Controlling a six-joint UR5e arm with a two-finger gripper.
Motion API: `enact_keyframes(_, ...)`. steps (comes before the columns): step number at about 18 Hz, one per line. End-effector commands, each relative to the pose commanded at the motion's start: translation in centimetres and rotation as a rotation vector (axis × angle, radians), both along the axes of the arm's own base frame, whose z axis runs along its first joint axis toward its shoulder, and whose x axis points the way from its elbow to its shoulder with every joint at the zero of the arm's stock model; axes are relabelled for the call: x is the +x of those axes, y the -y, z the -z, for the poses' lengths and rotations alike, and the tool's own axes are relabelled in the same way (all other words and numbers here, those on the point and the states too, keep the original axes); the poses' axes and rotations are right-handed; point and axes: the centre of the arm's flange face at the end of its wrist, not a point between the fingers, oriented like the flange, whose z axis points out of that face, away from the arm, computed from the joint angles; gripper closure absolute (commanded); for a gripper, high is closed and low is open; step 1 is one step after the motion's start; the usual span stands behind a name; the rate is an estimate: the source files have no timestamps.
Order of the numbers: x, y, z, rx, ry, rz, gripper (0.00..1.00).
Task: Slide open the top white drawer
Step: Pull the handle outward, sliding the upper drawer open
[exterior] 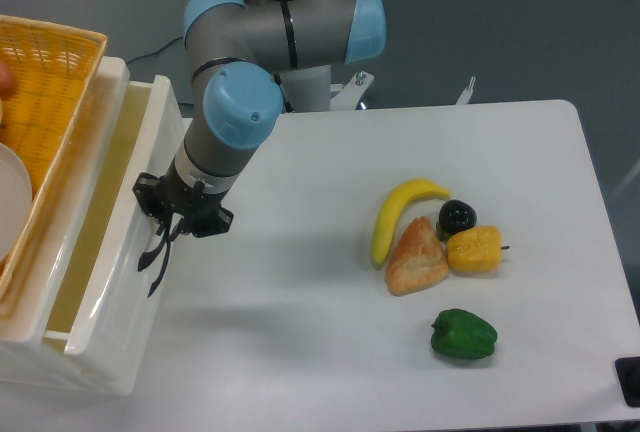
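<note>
The top white drawer [125,282] stands at the left, pulled partway out of the white cabinet, its pale inside showing. A curved black handle [157,255] hangs on its glossy front. My gripper [172,220] sits at the upper end of that handle, its black fingers closed around it. The lower drawer is hidden beneath the top one.
An orange wicker basket [45,92] rests on the cabinet top. On the table to the right lie a banana [398,214], a bread piece [416,257], a black fruit [457,216], a yellow pepper [475,249] and a green pepper [463,335].
</note>
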Motion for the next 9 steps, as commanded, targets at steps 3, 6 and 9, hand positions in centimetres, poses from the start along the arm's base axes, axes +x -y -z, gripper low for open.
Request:
enact_keyframes(3,-0.35,0.14,0.0,0.001,0.0,-0.005,0.78)
enact_keyframes(6,-0.81,0.3,-0.07,0.002,-0.001,-0.012,0.78)
enact_keyframes(9,-0.89,0.35,-0.06,0.001,0.0,-0.014,0.78)
